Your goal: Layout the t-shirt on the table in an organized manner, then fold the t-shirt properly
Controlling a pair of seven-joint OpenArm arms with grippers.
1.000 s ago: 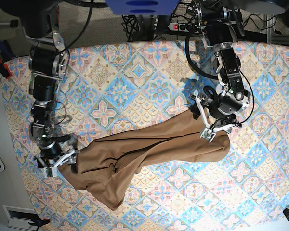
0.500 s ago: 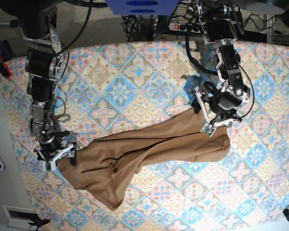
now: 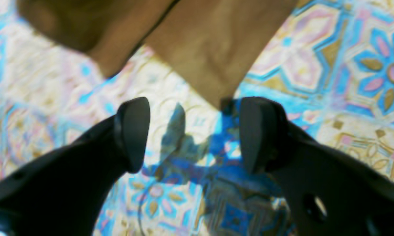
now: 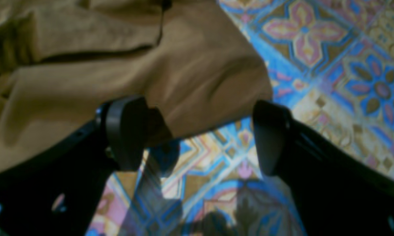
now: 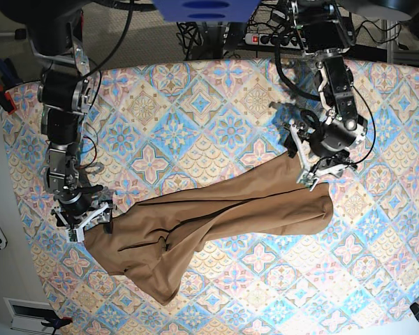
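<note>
- Both arms are hovering near the t-shirt (image 5: 216, 220), which lies stretched in a long twisted band across the middle of the table (image 5: 195, 105), its bulk bunched toward the near left corner.
- The left gripper (image 5: 320, 162) has its jaws partly open and holds nothing; the wrist view shows a pointed fabric corner just beyond its fingertips (image 3: 131, 131), apart from them.
- The right gripper (image 5: 84, 218) is wider open and empty, poised over the cloth's left end; a fold sits between its pads (image 4: 126, 131) but unpinched.
- Against a second ago, each gripper sits further toward the table's far edge, off the fabric ends.
- The shirt itself has barely shifted.
- My read: the stretch is released, yet the garment is still rumpled, so spreading remains before any fold.
</note>
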